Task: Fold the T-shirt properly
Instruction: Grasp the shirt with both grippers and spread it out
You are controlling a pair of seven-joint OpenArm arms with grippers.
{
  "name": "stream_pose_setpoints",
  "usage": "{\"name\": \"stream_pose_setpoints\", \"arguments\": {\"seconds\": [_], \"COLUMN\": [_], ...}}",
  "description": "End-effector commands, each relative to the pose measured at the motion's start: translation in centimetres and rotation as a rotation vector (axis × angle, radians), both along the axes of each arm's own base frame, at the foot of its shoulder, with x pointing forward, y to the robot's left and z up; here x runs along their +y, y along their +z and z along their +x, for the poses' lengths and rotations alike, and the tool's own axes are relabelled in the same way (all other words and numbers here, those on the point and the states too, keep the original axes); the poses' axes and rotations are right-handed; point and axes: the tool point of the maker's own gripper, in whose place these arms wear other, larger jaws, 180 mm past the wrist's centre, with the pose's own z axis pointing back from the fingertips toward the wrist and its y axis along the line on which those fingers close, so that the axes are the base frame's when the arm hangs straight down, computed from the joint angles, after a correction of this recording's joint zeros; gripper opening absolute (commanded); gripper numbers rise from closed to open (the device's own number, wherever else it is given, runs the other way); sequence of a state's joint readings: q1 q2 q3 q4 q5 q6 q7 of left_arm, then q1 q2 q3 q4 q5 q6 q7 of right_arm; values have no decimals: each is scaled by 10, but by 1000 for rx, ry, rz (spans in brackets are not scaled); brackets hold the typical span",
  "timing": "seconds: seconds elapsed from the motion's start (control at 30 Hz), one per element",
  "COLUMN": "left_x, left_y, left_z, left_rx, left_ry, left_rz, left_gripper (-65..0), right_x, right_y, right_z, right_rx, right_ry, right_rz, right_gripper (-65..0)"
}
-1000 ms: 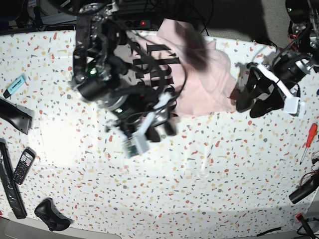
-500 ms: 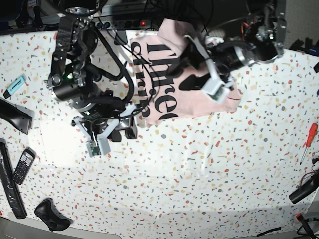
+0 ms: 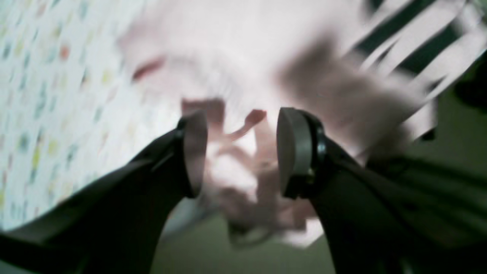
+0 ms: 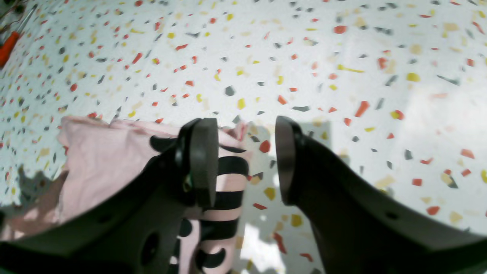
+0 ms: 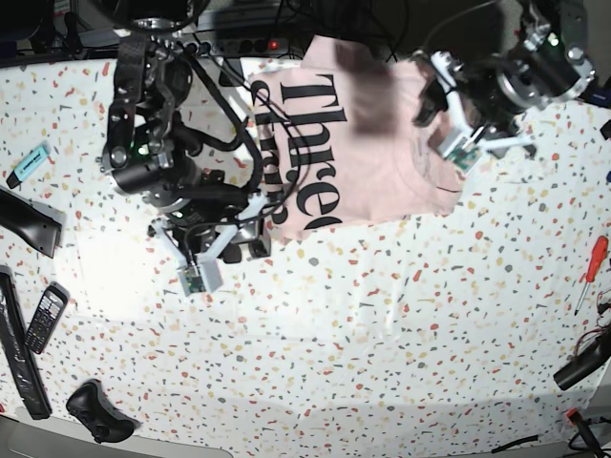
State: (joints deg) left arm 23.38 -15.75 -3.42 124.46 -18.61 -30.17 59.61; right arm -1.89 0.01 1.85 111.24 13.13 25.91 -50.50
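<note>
both tools gape, empty: left tool [image 3: 239, 148] over t-shirt [image 5: 368, 157], right tool [image 4: 243, 160] beside hem.

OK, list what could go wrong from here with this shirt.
1. The T-shirt lies bunched at the table's far edge, so it may slide off.
2. The left claw is open, with blurred fabric between its pads; it might grab several layers.
3. The right claw is open over the hem and may snag it.

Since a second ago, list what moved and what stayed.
The left gripper swung in over the T-shirt, then back toward its far-right corner. The right gripper shifted away from the shirt's edge, open. The shirt spread flatter, lettering showing. The phone and screwdriver stayed.
</note>
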Motion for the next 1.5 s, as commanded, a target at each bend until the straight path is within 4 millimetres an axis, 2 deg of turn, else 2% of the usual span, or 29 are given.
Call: {"name": "stream_pose_setpoints", "arguments": {"seconds": [0.0,0.07,0.2,0.3,0.43,0.57,0.67,0.83,0.97,1.1,1.23,1.47], "left_x": [5,7,-10,-15,-13,-12,-8,1,-1,6,6,-8], "left_y": [9,16,35,31,9,-16,-33,-61,-80,-102,-108,-104], "left_z": [4,6,12,5,-9,-22,-22,-14,2,27,61,126], "left_rx": [-39,-78,-137,-87,9,115,142,194,219,197,151,35], "left_ry": [2,7,16,13,37,75,113,174,193,224,238,163], "left_rz": [-1,-38,-207,-254,-276,-334,-376,-390,-420,-355,-350,-309], "left_gripper": [-371,-371,-381,-432,-486,-595,-616,-616,-616,-617,-617,-617], "right_x": [7,23,64,83,90,76,63,40,13,-17,-38,-38], "right_y": [16,17,17,6,-30,-68,-87,-91,-90,-100,-108,-116], "right_z": [6,3,-11,-19,-18,-2,12,36,45,40,33,20], "right_rx": [-58,-61,-59,-48,18,92,132,135,138,188,240,271], "right_ry": [17,61,186,244,271,256,236,170,109,85,76,82], "right_rz": [21,25,33,-4,-81,-200,-273,-291,-299,-366,-425,-427], "right_gripper": [-410,-410,-418,-510,-650,-650,-650,-650,-650,-650,-650,-650]}}
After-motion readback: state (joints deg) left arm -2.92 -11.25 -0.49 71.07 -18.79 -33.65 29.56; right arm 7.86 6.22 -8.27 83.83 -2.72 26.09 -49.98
